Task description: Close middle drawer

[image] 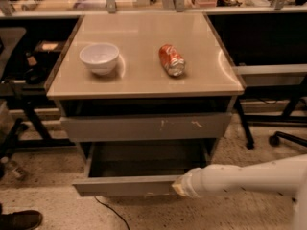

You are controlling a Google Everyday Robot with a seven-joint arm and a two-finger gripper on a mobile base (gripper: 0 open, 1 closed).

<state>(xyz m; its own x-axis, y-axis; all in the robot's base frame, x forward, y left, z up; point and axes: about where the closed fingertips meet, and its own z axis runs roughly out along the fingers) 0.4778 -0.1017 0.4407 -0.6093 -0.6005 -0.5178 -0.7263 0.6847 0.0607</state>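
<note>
The middle drawer is pulled out of the grey cabinet, below the drawer front with white scratch marks. Its front is plain grey and its grey inside shows. My white arm reaches in from the right. My gripper is at the arm's end, against the right part of the open drawer's front panel.
A white bowl and a red soda can lying on its side sit on the beige cabinet top. Office chair legs and a caster stand at the right. A shoe is at the bottom left, and a cable runs across the floor.
</note>
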